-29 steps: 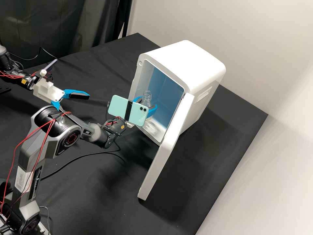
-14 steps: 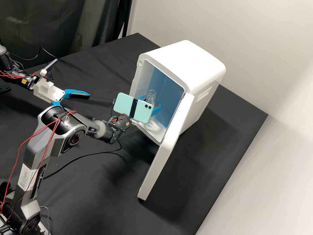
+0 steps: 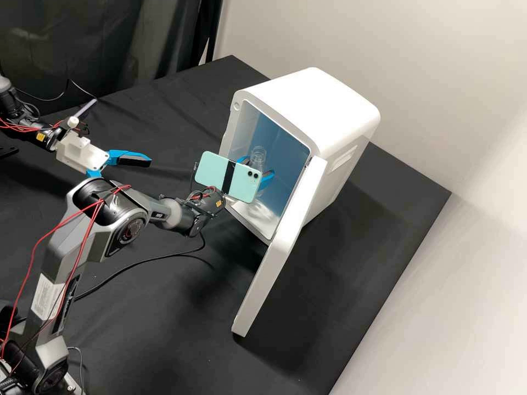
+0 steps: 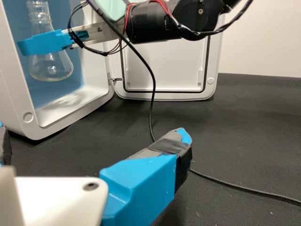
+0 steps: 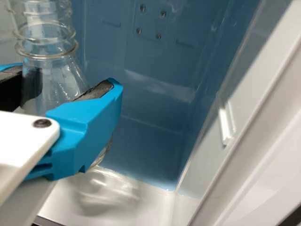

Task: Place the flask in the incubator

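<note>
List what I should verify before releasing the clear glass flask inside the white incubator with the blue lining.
1. Grip: right gripper shut on the clear glass conical flask: ok.
2. Flask inside the blue chamber of the white box incubator: ok.
3. Flask base resting on the chamber floor: not ok, it seems to hang just above it.
4. Flask upright: ok.
5. White door wide open: ok.
6. Left gripper open, apart from the incubator: ok.
</note>
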